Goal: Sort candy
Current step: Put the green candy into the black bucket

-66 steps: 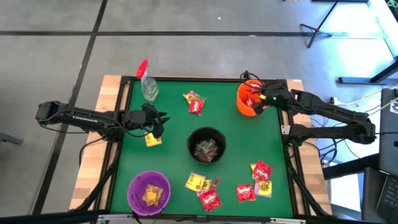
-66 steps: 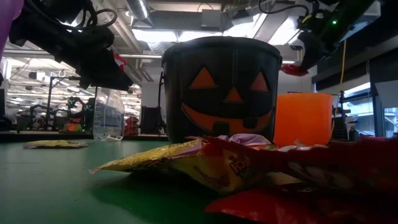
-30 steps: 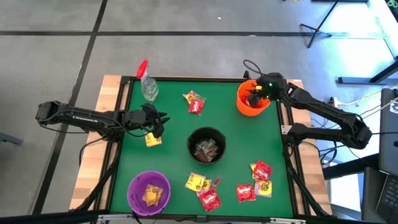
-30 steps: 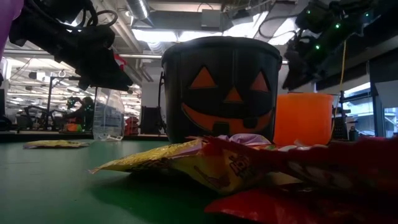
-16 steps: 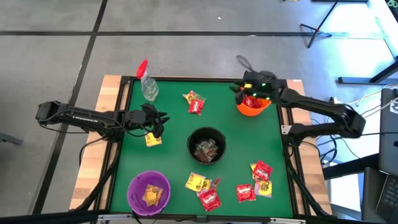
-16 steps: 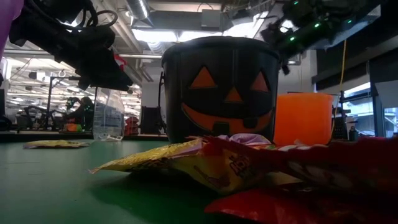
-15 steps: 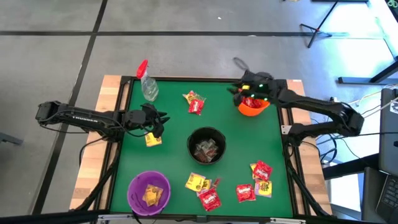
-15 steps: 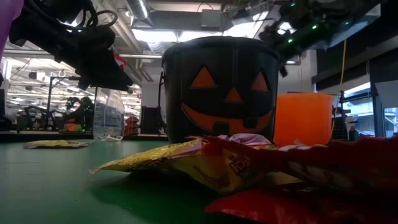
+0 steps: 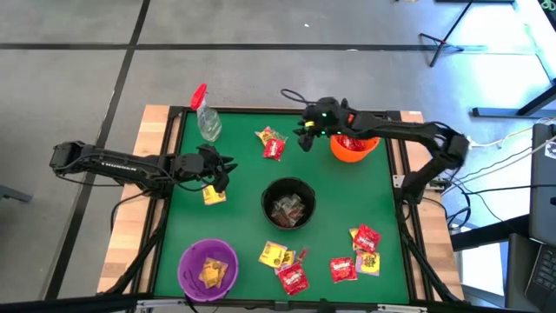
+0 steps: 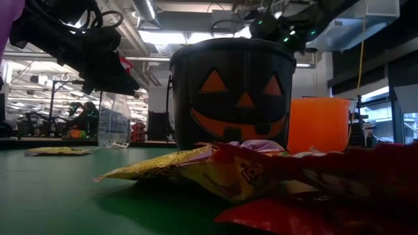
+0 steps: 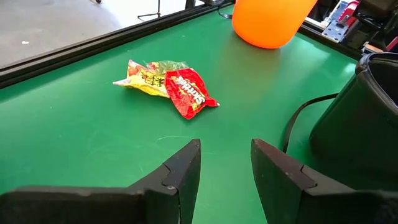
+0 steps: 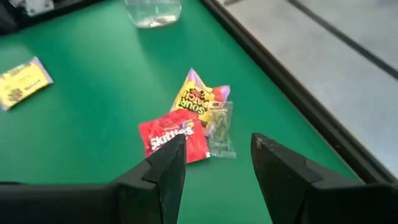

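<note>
Candy packets lie flat on the green table. A red one [image 12: 174, 138], a yellow one [image 12: 198, 96] and a clear one [image 12: 221, 127] lie together at the far middle [image 9: 271, 143]. My right gripper [image 9: 304, 136] hovers open just to their right, with nothing between its fingers [image 12: 217, 163]. A single yellow packet [image 9: 214, 195] lies at the left, beside my left gripper [image 9: 222, 174], which waits open and empty [image 11: 225, 163]. More red and yellow packets [image 9: 293, 278] lie near the front edge [image 9: 366, 240].
A black pumpkin-face bucket [image 9: 288, 203] stands mid-table with dark packets in it. An orange bowl [image 9: 354, 146] with red candy stands at the far right, a purple bowl [image 9: 208, 268] with yellow candy at the near left. A clear spray bottle [image 9: 207, 117] stands at the far left.
My right gripper has swung away from above the orange bowl toward the table's left edge, along the far side. It now hovers next to the candy at the far middle. Nothing on the table has moved.
</note>
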Tool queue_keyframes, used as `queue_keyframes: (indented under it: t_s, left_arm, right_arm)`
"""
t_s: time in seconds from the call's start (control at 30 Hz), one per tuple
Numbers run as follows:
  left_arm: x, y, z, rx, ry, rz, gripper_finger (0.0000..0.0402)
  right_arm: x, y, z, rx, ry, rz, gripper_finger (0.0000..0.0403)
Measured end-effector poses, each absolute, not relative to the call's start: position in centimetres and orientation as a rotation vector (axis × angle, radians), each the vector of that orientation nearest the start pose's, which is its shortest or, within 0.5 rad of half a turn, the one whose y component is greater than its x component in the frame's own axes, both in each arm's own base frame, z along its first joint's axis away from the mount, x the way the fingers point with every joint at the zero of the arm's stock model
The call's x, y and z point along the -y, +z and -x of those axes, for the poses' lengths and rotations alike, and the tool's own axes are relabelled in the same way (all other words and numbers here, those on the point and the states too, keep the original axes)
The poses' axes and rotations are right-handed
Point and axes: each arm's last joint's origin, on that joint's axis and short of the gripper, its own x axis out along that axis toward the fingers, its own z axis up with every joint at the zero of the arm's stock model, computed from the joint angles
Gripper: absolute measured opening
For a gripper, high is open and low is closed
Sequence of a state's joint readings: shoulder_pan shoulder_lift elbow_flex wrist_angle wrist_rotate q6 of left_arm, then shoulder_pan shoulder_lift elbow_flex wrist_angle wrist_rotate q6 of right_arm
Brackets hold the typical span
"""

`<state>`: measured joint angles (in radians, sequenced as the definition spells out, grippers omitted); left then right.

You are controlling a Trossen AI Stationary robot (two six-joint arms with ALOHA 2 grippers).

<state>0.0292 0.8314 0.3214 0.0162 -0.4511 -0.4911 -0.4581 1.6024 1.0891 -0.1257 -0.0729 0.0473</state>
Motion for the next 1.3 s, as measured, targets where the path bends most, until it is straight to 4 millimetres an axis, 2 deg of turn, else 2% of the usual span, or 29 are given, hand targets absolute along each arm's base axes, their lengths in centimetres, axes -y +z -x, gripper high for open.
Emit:
queue_keyframes:
  t_s: [0.13, 0.27, 0.4, 0.6, 0.8, 0.97, 1.17, 1.3]
  left_arm:
    - [-1.8, 18.7, -16.7, -0.360, 0.578, 0.368, 0.0131]
    - [-1.7, 18.7, -16.7, -0.361, 0.577, 0.368, 0.0131]
    - [-1.7, 18.7, -16.8, -0.362, 0.570, 0.368, 0.0131]
    - [-1.6, 18.7, -16.8, -0.363, 0.569, 0.367, 0.0131]
    - [-1.6, 18.7, -16.7, -0.361, 0.576, 0.361, 0.0131]
    - [-1.6, 18.7, -16.7, -0.361, 0.577, 0.361, 0.0131]
    - [-1.6, 18.7, -16.7, -0.360, 0.577, 0.361, 0.0131]
    - [-1.6, 18.7, -16.7, -0.361, 0.578, 0.360, 0.0131]
  right_arm:
    - [16.2, 22.5, -33.5, -0.627, -0.341, -0.237, 0.0179]
    - [17.0, 19.9, -35.5, -0.690, -0.300, -0.274, 0.0179]
    - [17.7, 18.7, -37.2, -0.711, -0.276, -0.293, 0.0179]
    - [18.6, 17.2, -38.7, -0.807, -0.301, -0.301, 0.0179]
    - [19.0, 15.1, -39.5, -0.931, -0.309, -0.303, 0.0179]
    - [19.4, 15.4, -39.4, -0.961, -0.409, -0.251, 0.0179]
    - [19.2, 15.2, -39.3, -0.975, -0.357, -0.249, 0.0178]
    - [19.1, 14.9, -39.2, -0.998, -0.343, -0.252, 0.0158]
